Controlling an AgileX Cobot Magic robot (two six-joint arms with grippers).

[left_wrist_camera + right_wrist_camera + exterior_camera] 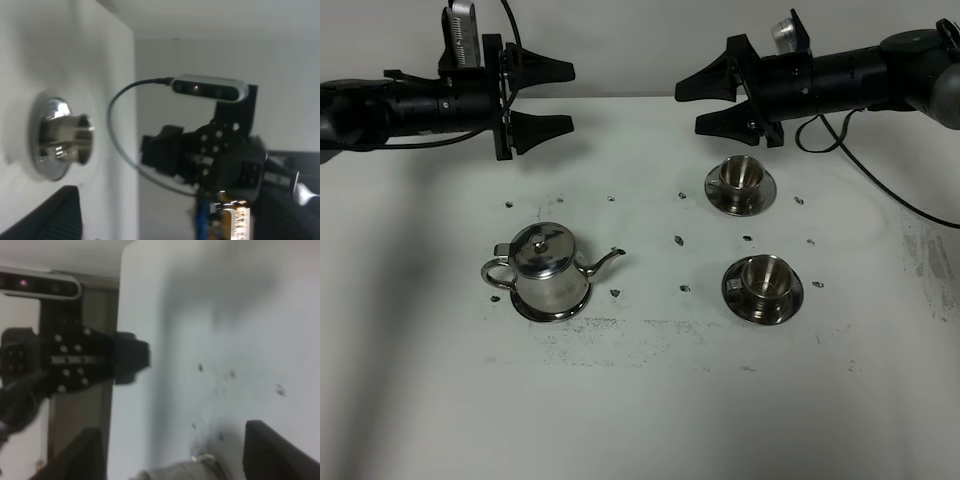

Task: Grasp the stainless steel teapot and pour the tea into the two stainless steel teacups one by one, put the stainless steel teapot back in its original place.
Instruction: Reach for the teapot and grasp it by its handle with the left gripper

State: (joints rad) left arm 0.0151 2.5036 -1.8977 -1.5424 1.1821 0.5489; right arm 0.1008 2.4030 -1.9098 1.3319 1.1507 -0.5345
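Small shiny round-bodied steel teapot [548, 268] sits on its flat round steel saucer [556, 314], left-centre of white table [640, 410]. Left gripper [570, 97] and right gripper [688, 108] hang spread, empty. We judge pot rigid, slick, liquid-heavy; we'd pinch the loop handle [497, 272].

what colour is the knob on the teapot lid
Shiny silver steel, same as the whole teapot; it shows best in the exterior high view.

Robot lab: marked white table [420, 400], bare wall [620, 40]
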